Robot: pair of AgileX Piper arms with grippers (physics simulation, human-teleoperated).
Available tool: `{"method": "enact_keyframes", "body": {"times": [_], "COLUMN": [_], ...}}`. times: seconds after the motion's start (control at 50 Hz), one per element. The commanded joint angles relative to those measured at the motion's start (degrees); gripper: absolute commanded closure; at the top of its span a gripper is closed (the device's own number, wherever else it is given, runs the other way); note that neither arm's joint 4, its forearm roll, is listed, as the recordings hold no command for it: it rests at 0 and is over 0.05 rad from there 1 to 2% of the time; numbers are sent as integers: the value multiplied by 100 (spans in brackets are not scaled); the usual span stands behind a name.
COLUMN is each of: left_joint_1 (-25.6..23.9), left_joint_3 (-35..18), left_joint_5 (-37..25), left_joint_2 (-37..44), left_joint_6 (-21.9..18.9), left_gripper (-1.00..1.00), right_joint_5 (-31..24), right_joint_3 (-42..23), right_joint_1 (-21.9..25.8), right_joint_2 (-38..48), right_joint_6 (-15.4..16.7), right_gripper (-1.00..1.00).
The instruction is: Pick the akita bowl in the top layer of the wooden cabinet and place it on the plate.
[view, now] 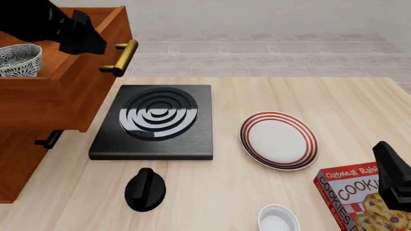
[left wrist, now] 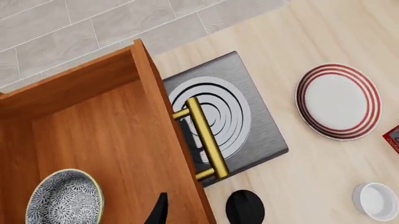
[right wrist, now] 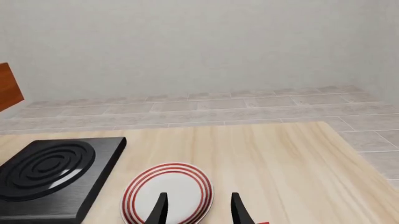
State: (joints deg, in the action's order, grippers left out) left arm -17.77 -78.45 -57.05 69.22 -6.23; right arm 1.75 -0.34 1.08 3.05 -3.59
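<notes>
The wooden cabinet (view: 26, 159) stands at the table's left, its top layer (view: 57, 96) pulled out, brass handle (left wrist: 206, 140) over the stove. Inside the drawer sits the akita bowl (left wrist: 62, 198) (view: 19, 58), black-and-white patterned, upright on the drawer floor. My left gripper (left wrist: 201, 212) hovers above the drawer's front part, beside the bowl and apart from it, open and empty; one fingertip (left wrist: 160, 210) shows clearly. The red-ringed plate (view: 279, 140) (left wrist: 338, 100) (right wrist: 167, 193) lies right of the stove. My right gripper (right wrist: 198, 210) hangs open and empty over the cookie box at the near right.
A black stove slab (view: 157, 120) lies between cabinet and plate. A black round knob-like object (view: 144, 189) sits in front of it. A plain white small bowl (view: 278, 219) and a cookie box (view: 350, 197) stand at the near right, by my right arm (view: 390, 178).
</notes>
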Motion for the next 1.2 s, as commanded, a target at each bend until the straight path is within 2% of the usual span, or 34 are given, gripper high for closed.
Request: {"method": "enact_keyframes", "body": {"times": [0.02, 0.34, 0.66, 0.84, 0.88, 1.0, 1.02, 1.04, 1.14, 1.2], "left_joint_1": [96, 308, 408, 645, 479, 499, 721, 570, 726, 793], "left_joint_3": [-184, -575, -715, -907, -919, -938, -949, -981, -1194, -1138], "left_joint_5": [-182, -490, -710, -877, -935, -962, -966, -982, -1081, -1119], "left_joint_2": [-84, -140, -86, 9, 34, 61, 63, 88, 184, 270], "left_joint_6": [-68, -203, -70, -285, -203, -179, -227, -212, -130, -127], "left_gripper": [-100, -100, -100, -100, -100, -100, -100, -100, -100, -100], "right_joint_5": [-57, -76, -89, -49, -52, -9, 2, 11, 22, 63], "right_joint_3": [-3, -6, -9, -9, -10, -10, -11, -11, -11, -9], "right_joint_1": [-22, 2, 7, 19, 16, 26, 28, 27, 26, 30], "right_joint_2": [-57, -71, -100, -69, -74, -36, -25, -15, -5, 36], "right_joint_6": [6, 38, 27, 18, 14, 14, 13, 13, 15, 17], "right_gripper": [-100, -100, -100, -100, -100, -100, -100, -100, -100, -100]}}
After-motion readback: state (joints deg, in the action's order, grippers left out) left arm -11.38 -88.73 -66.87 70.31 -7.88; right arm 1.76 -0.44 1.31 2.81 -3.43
